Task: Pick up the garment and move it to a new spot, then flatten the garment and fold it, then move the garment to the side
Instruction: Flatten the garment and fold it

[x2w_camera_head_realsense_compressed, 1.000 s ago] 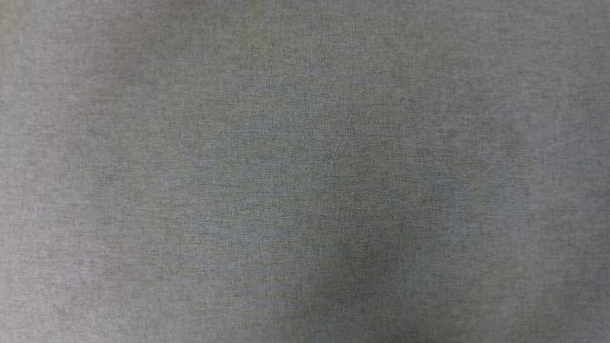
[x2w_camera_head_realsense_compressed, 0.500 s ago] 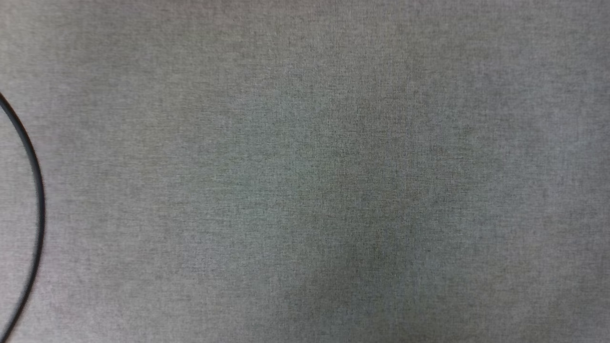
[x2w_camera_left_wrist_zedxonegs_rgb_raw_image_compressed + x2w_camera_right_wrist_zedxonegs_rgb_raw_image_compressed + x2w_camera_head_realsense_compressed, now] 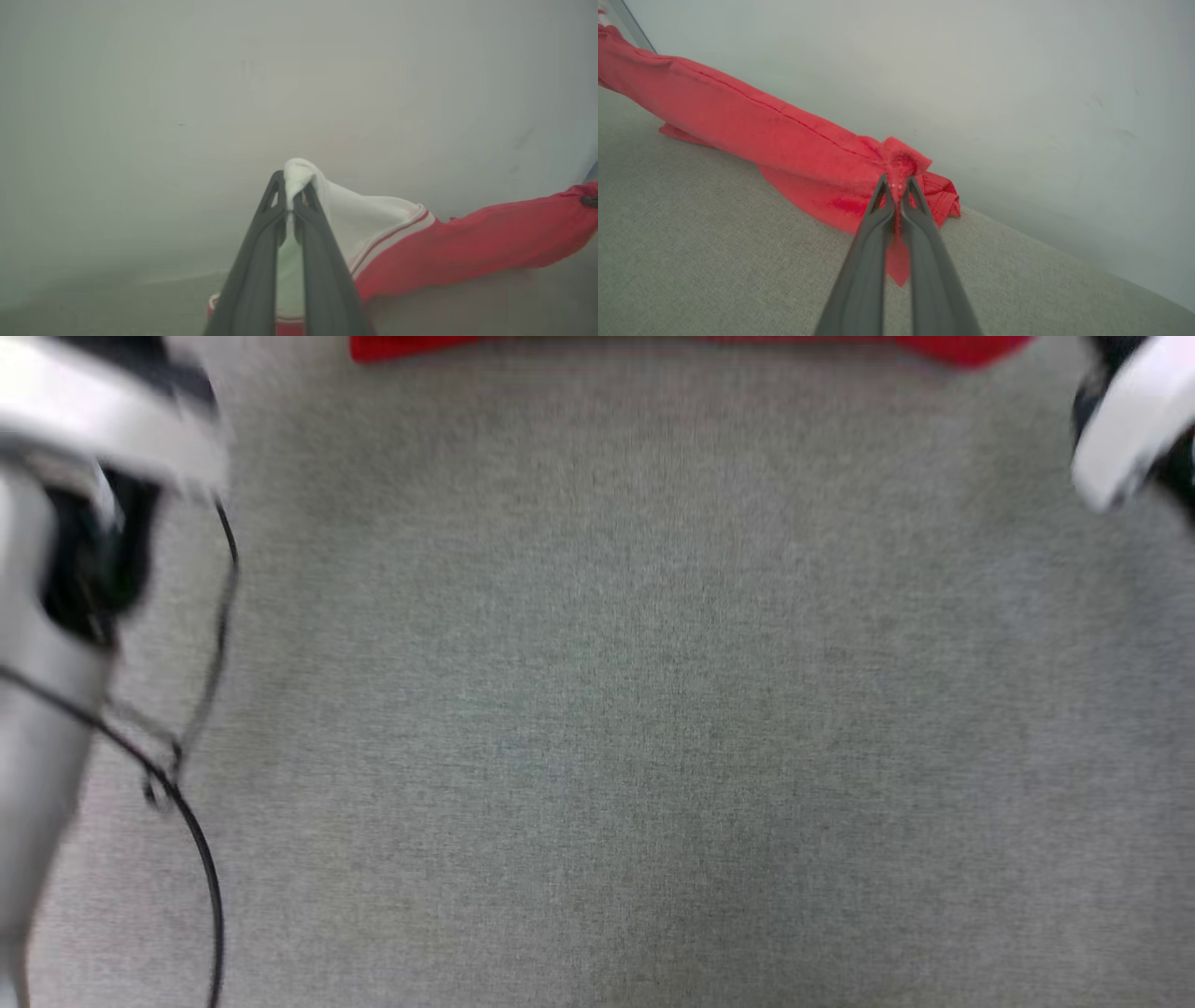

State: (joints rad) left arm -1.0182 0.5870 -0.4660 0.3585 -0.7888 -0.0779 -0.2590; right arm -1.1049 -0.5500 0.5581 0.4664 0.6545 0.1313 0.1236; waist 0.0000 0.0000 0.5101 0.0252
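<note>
Left fingers [image 3: 254, 270] are clenched on the white sleeve [image 3: 373, 210] of the red jersey T-shirt [image 3: 467, 242], and my right fingers [image 3: 871, 261] pinch a red bunch of its body. I see the shirt stretched between them, its lower folds on the grey fabric worktop [image 3: 607, 709], along a pale wall [image 3: 971, 70].

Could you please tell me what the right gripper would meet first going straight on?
The right gripper is shut on the garment; beyond that fold, probably the pale wall, depth unclear.
</note>
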